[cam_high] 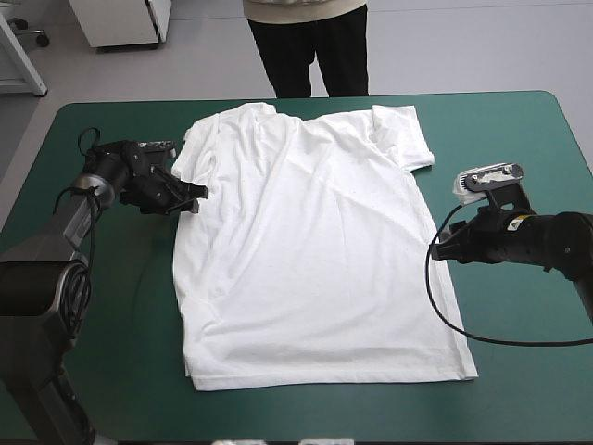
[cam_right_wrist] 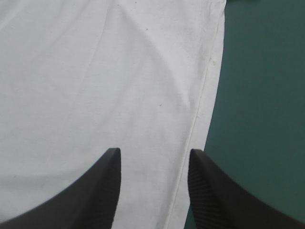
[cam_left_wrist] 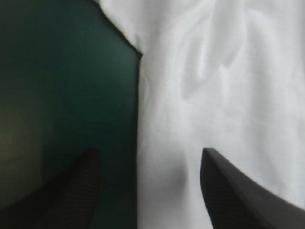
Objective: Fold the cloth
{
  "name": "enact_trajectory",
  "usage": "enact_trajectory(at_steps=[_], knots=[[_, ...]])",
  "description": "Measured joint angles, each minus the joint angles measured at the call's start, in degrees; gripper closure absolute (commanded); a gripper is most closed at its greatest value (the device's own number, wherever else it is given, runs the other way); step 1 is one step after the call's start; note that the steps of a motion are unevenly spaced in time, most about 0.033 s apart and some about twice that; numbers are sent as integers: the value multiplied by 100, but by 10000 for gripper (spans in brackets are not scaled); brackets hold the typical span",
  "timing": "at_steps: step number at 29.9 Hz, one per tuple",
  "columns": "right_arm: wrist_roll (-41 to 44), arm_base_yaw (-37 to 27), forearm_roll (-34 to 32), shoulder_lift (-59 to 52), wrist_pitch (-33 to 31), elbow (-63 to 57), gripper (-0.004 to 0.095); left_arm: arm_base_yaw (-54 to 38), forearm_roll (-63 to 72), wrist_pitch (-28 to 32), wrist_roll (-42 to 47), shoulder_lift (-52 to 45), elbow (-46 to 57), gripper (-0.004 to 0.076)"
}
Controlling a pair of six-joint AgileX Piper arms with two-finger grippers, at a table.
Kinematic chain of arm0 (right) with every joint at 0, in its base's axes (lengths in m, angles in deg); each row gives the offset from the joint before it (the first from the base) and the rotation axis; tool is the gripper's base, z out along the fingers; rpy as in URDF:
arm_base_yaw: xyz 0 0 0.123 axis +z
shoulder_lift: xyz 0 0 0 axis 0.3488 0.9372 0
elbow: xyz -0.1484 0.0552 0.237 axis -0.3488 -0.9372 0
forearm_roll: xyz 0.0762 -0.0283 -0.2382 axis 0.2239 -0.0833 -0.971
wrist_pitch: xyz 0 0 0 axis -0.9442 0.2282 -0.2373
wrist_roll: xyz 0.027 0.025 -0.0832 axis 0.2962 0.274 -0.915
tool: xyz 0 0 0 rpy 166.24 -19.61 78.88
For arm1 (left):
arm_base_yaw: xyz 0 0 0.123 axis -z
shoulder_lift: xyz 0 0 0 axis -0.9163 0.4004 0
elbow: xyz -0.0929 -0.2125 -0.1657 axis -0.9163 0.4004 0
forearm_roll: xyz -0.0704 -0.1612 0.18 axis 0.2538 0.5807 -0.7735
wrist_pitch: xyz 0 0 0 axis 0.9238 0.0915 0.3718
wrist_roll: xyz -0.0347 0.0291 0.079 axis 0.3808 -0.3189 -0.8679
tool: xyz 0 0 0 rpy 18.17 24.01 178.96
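The white T-shirt (cam_high: 315,250) lies spread flat on the teal-green cover, collar toward the far edge and bottom hem toward the near edge. My left gripper (cam_high: 192,194) sits low at the shirt's left side, just below the sleeve. It is open in the left wrist view (cam_left_wrist: 150,160), with the shirt's (cam_left_wrist: 219,95) side edge running between the fingers. My right gripper (cam_high: 437,248) is at the shirt's right side edge, about midway down. It is open in the right wrist view (cam_right_wrist: 154,155), its fingers over the shirt (cam_right_wrist: 95,71) and its side hem.
Bare teal-green cover (cam_high: 111,315) borders the shirt on the left, and another strip (cam_high: 519,334) lies on the right. The shirt's bottom hem lies a short way from the table's near edge.
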Motion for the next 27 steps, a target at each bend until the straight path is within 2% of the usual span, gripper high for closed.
enact_trajectory(at_steps=[4, 7, 9, 13, 21, 27], knots=[[0, 0, 0, 0, 0, 0, 486, -5, 39, -32, -6, 195, -54, 279], [-6, 0, 0, 0, 0, 0, 493, -5, 39, -96, -6, 218, -91, 322], [-22, 0, 0, 0, 0, 0, 505, 12, 8, -126, -70, 224, -110, 422], [-23, 0, 0, 0, 52, 0, 532, 105, -189, -147, -139, 250, -116, 715], [-125, 0, -7, 13, 90, 13, 526, 164, -190, -147, -178, 296, -146, 733], [-168, 0, -280, 634, -7, 610, 446, 164, -179, -297, -184, 340, -286, 733]])
